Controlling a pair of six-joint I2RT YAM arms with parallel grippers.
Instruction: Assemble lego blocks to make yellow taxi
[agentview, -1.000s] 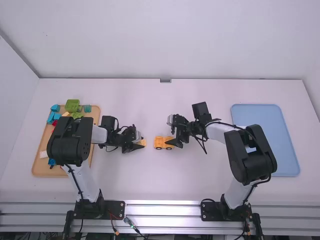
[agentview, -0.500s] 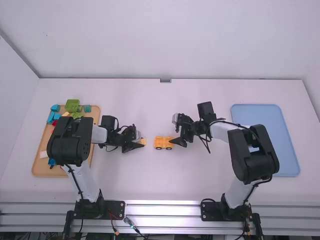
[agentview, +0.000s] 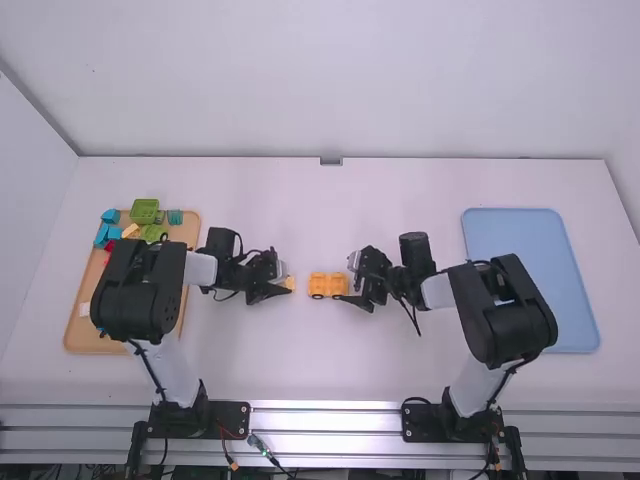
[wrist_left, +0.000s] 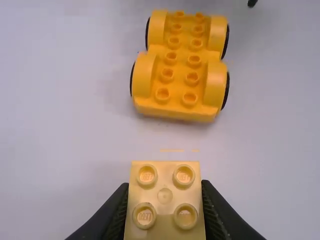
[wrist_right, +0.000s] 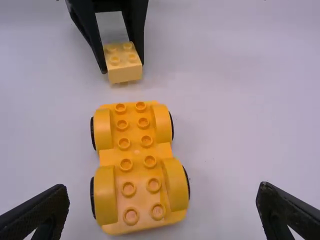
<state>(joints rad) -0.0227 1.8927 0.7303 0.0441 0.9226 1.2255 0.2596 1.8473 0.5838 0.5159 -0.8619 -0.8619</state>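
My left gripper (agentview: 284, 289) is left of the middle of the table, shut on a light yellow square brick (agentview: 290, 284). In the left wrist view the four-stud brick (wrist_left: 165, 196) fills the space between the fingertips of the left gripper (wrist_left: 165, 205). A yellow car base (agentview: 328, 285) with black wheels rests on the table between the two grippers, studs up. My right gripper (agentview: 350, 298) is at the base's right end. In the right wrist view the right gripper (wrist_right: 162, 202) stands wide open around the near end of the car base (wrist_right: 137, 165).
A wooden tray (agentview: 82, 325) on the left holds several blue, green, red and other blocks, partly under the left arm. On the right lies a light blue tray (agentview: 530, 232), with the right arm over its near left side.
The right gripper has drawn back to the right and a little toward the camera. The left gripper, holding its brick, has shifted slightly right. The car base looks unmoved.
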